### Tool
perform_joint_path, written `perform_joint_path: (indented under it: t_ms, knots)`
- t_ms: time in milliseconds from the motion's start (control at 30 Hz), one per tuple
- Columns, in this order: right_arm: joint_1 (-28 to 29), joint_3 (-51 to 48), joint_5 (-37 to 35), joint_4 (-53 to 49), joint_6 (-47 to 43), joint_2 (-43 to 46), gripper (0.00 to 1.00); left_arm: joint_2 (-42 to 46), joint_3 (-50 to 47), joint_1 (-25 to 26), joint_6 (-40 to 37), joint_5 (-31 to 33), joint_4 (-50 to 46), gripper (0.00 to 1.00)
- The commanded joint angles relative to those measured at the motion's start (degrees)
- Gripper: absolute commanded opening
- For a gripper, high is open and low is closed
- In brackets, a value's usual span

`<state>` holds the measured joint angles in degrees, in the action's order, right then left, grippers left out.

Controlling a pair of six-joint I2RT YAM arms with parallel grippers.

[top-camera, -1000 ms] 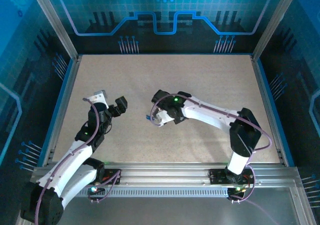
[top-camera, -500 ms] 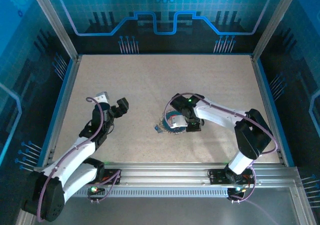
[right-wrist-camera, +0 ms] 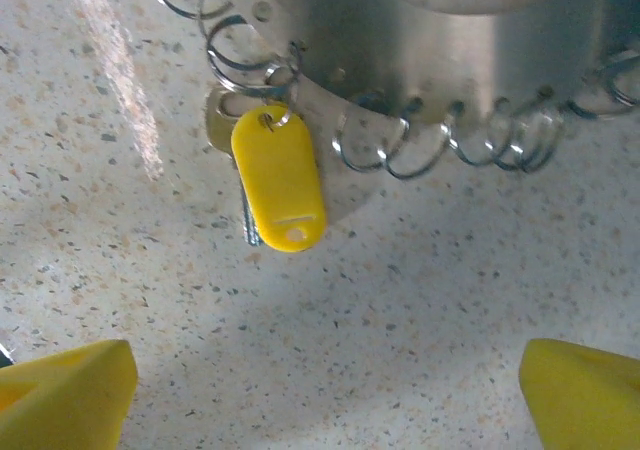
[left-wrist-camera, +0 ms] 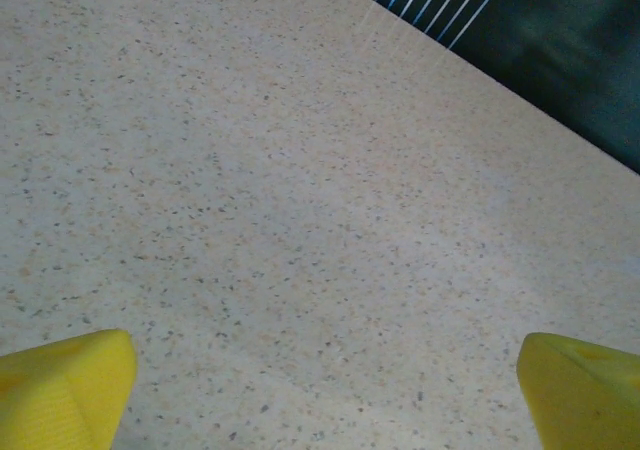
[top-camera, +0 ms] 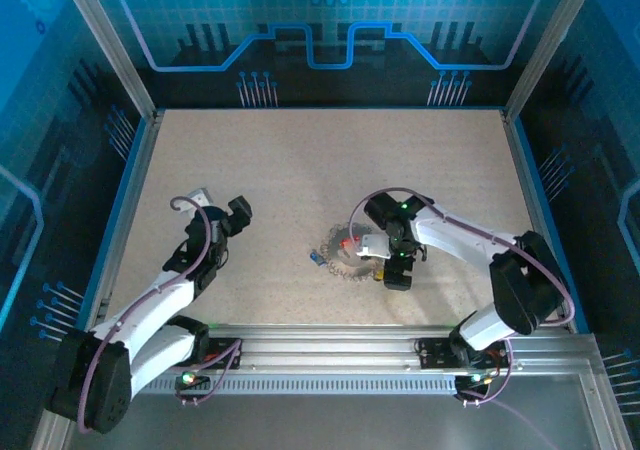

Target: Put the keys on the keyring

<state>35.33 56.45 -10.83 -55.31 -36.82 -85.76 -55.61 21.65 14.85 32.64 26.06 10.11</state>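
Ahead of the wide-open, empty right gripper (right-wrist-camera: pixel 325 390), a yellow-tagged key (right-wrist-camera: pixel 279 180) is hooked on the loop-edged keyring (right-wrist-camera: pixel 400 60).

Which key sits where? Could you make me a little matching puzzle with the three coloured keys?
Things:
1. yellow key
2. blue key
3. red key

Places:
A. at the far side of the keyring, seen from overhead
B. close up in the right wrist view, hooked on a small wire loop of the keyring
C. just left of the keyring, seen from overhead

Pairs: 1-B, 2-C, 3-A
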Motion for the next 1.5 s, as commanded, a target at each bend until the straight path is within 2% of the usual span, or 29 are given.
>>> perform_joint_path:
  t_ms: [0,167,300,467,533,600,667,767,867,933,967,1100,1200,1367,1467]
  knots:
    - [-2.42,0.46,2.40,3.39,2.99,6.90,1.00,0.49,0.60,0.75,-10.24,4.42,4.42,0.99]
    - [-10.53,-1.64,11.03,17.58,7.71,21.84,1.00,1.10,0.98,1.22,-22.85,5.38,8.55,0.99]
    - [-19.56,-9.50,17.77,34.75,16.79,33.77,1.00,0.05,-0.77,1.23,-38.02,-6.45,14.48,0.99]
    - [-27.32,-26.64,12.04,61.44,32.21,42.75,1.00,-8.01,-6.55,1.14,-38.54,-7.56,32.83,0.99]
    - [-29.67,-32.15,9.07,68.82,36.15,43.39,1.00,-12.71,-6.12,1.14,-39.08,-8.57,36.10,0.99]
    - [-31.82,-34.83,9.13,70.42,36.88,42.16,1.00,-16.28,-4.48,0.91,-39.00,-7.76,34.54,0.99]
    - [-32.46,-36.76,8.64,74.77,37.11,39.10,1.00,-19.82,-4.44,0.81,-38.70,-7.02,37.22,0.99]
    - [-32.65,-40.75,8.60,85.20,38.80,33.16,1.00,-21.56,-2.52,0.64,-41.23,-8.05,35.18,0.99]
    - [-32.76,-43.51,7.18,93.67,38.52,26.45,1.00,-23.80,-4.61,-0.50,-43.58,-7.57,43.01,0.99]
    - [-33.08,-43.90,7.69,97.11,38.32,22.28,1.00,-25.42,-6.60,-3.47,-42.15,-11.00,48.14,0.99]
    - [-33.14,-43.54,8.35,97.82,37.98,20.71,1.00,-27.76,-7.44,-5.19,-41.34,-13.07,52.45,0.99]
    - [-32.71,-41.45,8.99,101.73,37.26,14.76,1.00,-37.61,-10.98,-8.85,-37.96,-14.89,69.86,0.99]
    - [-32.69,-39.51,8.53,105.01,36.78,8.69,1.00,-35.05,-8.55,-9.14,-38.25,-17.30,61.56,0.99]
    - [-31.21,-38.34,6.53,111.16,35.71,0.34,1.00,-34.27,-5.81,-9.31,-37.39,-14.96,55.89,0.99]
    - [-30.59,-33.47,6.49,101.32,34.75,0.14,1.00,-33.72,-2.99,-10.75,-35.65,-15.84,49.65,0.99]
